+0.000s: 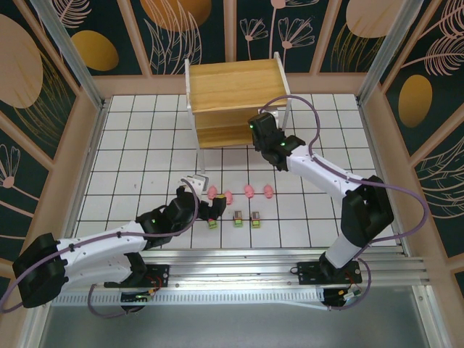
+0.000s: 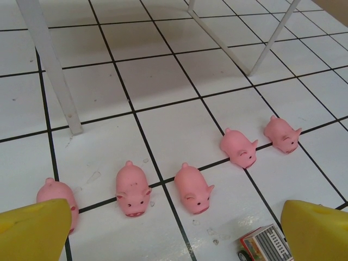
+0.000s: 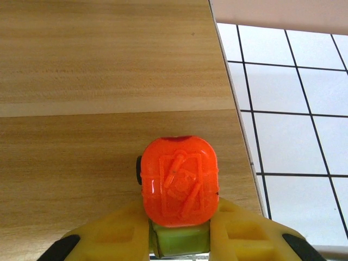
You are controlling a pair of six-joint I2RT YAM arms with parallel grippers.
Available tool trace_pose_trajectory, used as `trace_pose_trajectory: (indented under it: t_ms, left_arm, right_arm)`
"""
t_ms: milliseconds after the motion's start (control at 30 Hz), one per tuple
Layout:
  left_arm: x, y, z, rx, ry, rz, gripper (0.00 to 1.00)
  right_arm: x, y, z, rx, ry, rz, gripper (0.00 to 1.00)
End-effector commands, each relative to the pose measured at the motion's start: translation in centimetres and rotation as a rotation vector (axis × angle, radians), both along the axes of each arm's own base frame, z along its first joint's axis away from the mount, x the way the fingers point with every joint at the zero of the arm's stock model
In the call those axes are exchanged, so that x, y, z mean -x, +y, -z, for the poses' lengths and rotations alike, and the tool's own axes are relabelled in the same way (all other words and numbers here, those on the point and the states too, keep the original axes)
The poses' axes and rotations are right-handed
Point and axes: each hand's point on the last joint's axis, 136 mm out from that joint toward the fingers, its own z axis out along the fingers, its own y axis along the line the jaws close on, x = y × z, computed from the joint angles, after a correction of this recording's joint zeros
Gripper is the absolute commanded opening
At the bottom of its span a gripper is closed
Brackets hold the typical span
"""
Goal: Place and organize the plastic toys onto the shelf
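From above, the shelf (image 1: 235, 94) stands at the far side of the white tiled table (image 1: 130, 145). The right arm (image 1: 319, 170) reaches to the front right corner of the shelf's lower board; what its jaws hold cannot be made out here. In front of the shelf, four pink pigs (image 1: 249, 191) lie in a row. Three blocky toys (image 1: 238, 217) sit farther from the shelf than the pigs. The left arm (image 1: 109, 243) points at the left end of both rows.

The left wrist camera counts one pig more: five pigs (image 2: 193, 187) in a loose line before the shelf's white legs (image 2: 51, 70), snouts turned away from the shelf. The left jaws stand wide, yellow fingers (image 2: 32, 231) at either bottom corner, holding nothing. A blocky toy (image 2: 266, 244) lies by the right finger.

The right wrist camera settles the other grip: the right jaws are clamped on an orange-topped toy (image 3: 179, 179) with a green body, over the shelf's wooden board (image 3: 81, 109), near its right edge.
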Motion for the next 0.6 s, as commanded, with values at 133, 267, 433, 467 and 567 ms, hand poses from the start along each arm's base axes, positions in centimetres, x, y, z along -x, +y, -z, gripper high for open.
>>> trace_pose_trajectory:
  t_ms: [133,267,433,467,567]
  left_arm:
    - [-0.2,1.0,0.0,0.009,-0.008,-0.039,0.99]
    - [-0.2,1.0,0.0,0.01,-0.007,-0.039,0.99]
    - [-0.1,1.0,0.0,0.013,-0.006,-0.039,0.99]
    - [-0.1,1.0,0.0,0.014,-0.006,-0.04,0.99]
    - [-0.1,1.1,-0.2,0.017,-0.012,-0.044,0.99]
  right_arm:
    - [-1.3,-0.1,-0.4,-0.038,-0.02,0.03,0.14]
    - [-1.4,-0.2,0.0,-0.042,-0.015,0.031,0.15]
    - [-1.5,0.0,0.1,-0.049,-0.012,0.027,0.19]
    - [-1.5,0.1,0.0,-0.051,-0.012,0.025,0.2]
    - [-1.5,0.1,0.2,-0.051,-0.006,0.024,0.24]
